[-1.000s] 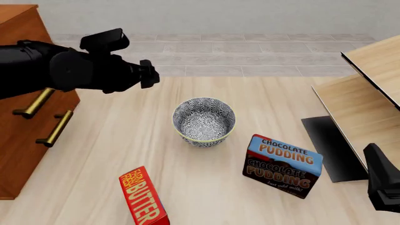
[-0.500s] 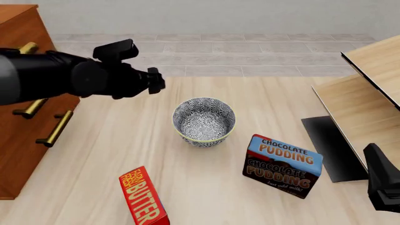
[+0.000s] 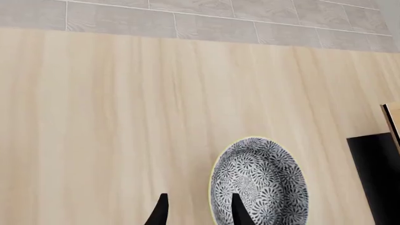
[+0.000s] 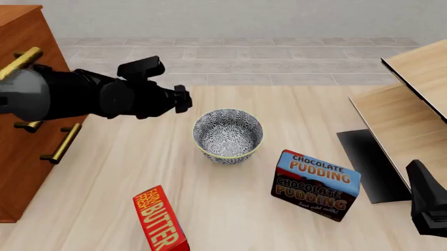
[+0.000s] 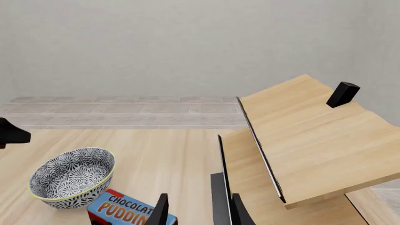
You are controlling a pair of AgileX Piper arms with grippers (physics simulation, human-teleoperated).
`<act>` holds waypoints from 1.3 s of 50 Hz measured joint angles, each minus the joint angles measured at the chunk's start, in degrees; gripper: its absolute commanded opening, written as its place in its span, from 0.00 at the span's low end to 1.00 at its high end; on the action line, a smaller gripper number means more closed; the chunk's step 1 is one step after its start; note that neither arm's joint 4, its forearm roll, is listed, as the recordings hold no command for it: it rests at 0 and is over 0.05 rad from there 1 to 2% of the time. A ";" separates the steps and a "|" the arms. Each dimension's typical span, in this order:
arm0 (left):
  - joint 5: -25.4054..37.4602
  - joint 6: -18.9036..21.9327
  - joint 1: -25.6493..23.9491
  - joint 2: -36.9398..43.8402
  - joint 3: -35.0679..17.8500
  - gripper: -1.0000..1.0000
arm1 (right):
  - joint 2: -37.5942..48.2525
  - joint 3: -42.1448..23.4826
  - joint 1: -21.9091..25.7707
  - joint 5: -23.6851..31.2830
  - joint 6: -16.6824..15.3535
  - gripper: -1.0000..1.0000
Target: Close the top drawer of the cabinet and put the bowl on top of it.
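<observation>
The left claw (image 4: 183, 99) hangs above the table (image 4: 140, 157), just short of the bowl (image 4: 228, 136) and on its cabinet side. In the left wrist view its 2 fingertips (image 3: 236, 211) stand apart with nothing between them, 1 over bare wood and 1 lined up over the near rim of the bowl (image 3: 259, 183). The bowl sits upright on the table, between the claw and the chocolate pudding box (image 4: 315, 185), with the butter box (image 4: 160, 219) lying nearer the camera.

The cabinet (image 4: 21, 130) stands at the left edge of the front view. The arm hides most of its front, so the top drawer cannot be judged shut or open from here; 1 brass handle (image 4: 21, 60) shows above the arm and 2 more below it.

The main risk is probably the rim grasp. If the claw drops with both fingers outside the wall, it would shove the bowl toward the pudding box instead of pinching it. A thin, curved, glazed wall held at 1 spot could also let the bowl swing or slip during the lift. Carrying it to the cabinet top, the arm might clip the protruding handles.

The right claw (image 5: 196, 211) idles by the pale wooden furniture (image 5: 300, 136), parted and holding nothing.
</observation>
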 measured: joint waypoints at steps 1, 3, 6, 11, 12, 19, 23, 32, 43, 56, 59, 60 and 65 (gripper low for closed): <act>-0.13 -0.05 -0.04 0.15 0.02 1.00 | 0.00 0.00 0.00 0.00 0.00 1.00; -0.38 -0.17 -0.13 0.43 0.06 1.00 | 0.00 0.00 0.00 0.00 0.00 1.00; -0.73 -0.39 -0.28 0.82 0.12 1.00 | 0.00 0.00 0.00 0.00 0.00 1.00; -1.40 -0.82 -0.58 1.53 0.32 1.00 | 0.00 0.00 0.00 0.00 0.00 1.00; -1.56 -0.91 -0.63 1.67 0.38 1.00 | 0.00 0.00 0.00 0.00 0.00 1.00; -2.36 -1.40 -0.89 2.63 0.60 1.00 | 0.00 0.00 0.00 0.00 0.00 1.00; -2.82 -1.66 -1.06 3.14 0.75 1.00 | 0.00 0.00 0.00 0.00 0.00 1.00; -3.45 -1.94 -1.23 4.08 0.85 1.00 | 0.00 0.00 0.00 0.00 0.00 1.00; -4.27 -2.29 -1.18 5.28 0.92 1.00 | 0.00 0.00 0.00 0.00 0.00 1.00; -5.08 -2.71 -1.57 6.54 0.81 1.00 | 0.00 0.00 0.00 0.00 0.00 1.00; -5.29 -2.80 -1.72 6.81 0.84 1.00 | 0.00 0.00 0.00 0.00 0.00 1.00; -5.35 -2.84 -1.76 6.89 0.84 1.00 | 0.00 0.00 0.00 0.00 0.00 1.00; -5.71 -2.94 -1.92 7.44 0.81 1.00 | 0.00 0.00 0.00 0.00 0.00 1.00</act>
